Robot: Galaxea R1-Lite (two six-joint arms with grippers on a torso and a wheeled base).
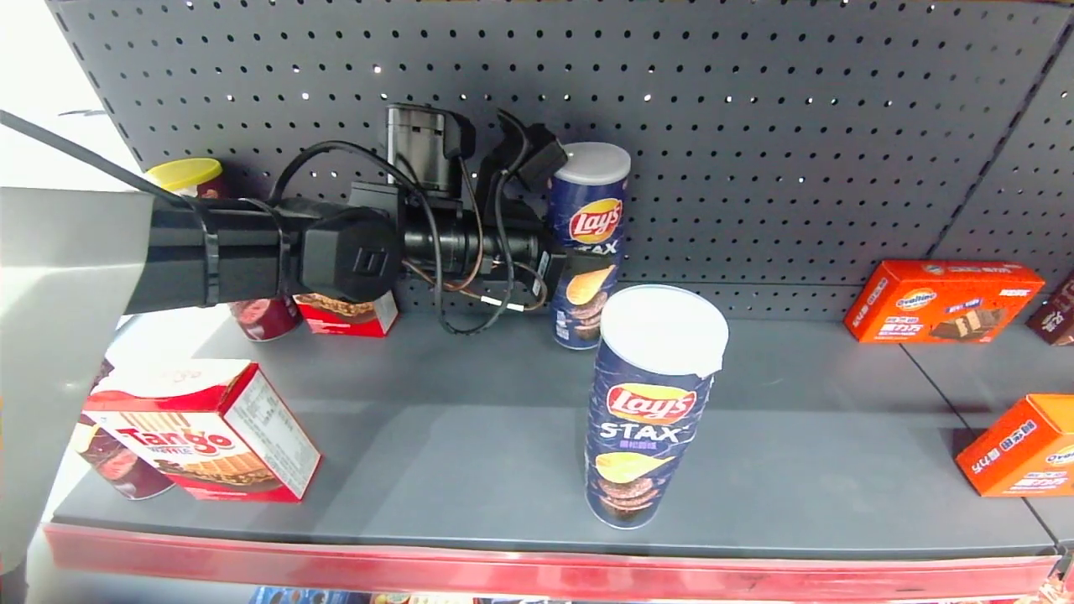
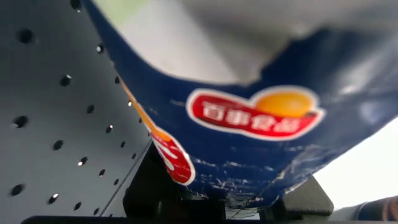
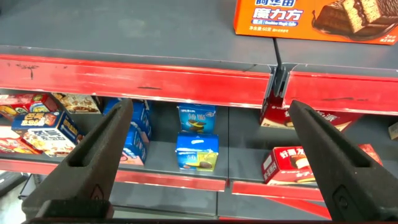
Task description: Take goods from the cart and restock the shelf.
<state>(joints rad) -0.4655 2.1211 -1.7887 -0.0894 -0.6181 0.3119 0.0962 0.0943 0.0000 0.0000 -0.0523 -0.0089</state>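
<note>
Two dark blue chip cans with white lids are upright on the grey shelf (image 1: 470,436). The front can (image 1: 650,403) stands alone near the middle. The back can (image 1: 589,235) is close to the pegboard wall, and my left gripper (image 1: 564,267) is shut on its lower half, the arm coming in from the left. The left wrist view has this can (image 2: 261,143) pressed between the dark fingers (image 2: 158,193). My right gripper (image 3: 210,106) is open with nothing between its fingers, in front of the red shelf edges (image 3: 143,78) lower down.
A red and white wafer box (image 1: 210,440) lies at the front left. A small red box (image 1: 348,312) and a yellow-lidded can (image 1: 189,176) stand behind the left arm. Orange boxes (image 1: 940,300) (image 1: 1019,445) occupy the right. Bare shelf lies between the front can and the orange boxes.
</note>
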